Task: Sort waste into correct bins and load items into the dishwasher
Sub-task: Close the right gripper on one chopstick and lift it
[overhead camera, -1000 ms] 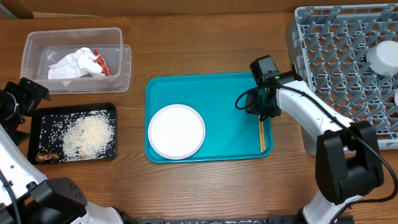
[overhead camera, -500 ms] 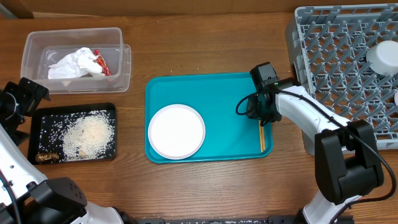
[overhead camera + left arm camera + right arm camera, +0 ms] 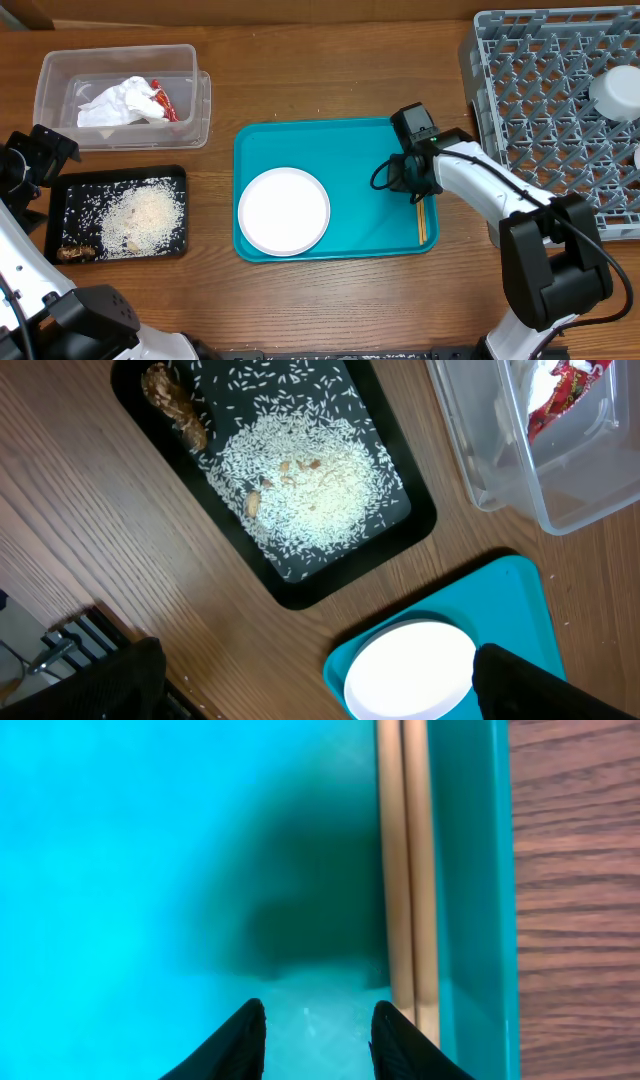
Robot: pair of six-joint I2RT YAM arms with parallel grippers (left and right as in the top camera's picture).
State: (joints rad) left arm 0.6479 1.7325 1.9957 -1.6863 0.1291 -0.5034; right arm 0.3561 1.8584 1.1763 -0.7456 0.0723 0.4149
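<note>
Right wrist: your right gripper [image 3: 318, 1040] hangs empty over the tray [image 3: 120, 870], fingers slightly apart, chopsticks [image 3: 408, 870] just beside them along the tray wall; next, probably shift wallward, straddle both, close.

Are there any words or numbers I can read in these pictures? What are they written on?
No text can be read in any view.
Red-and-white snack wrapper in the clear tub: any print on it is too small and blurred to read.
Teal tray, white plate, chopsticks, black tray, grey rack: no markings visible.
</note>
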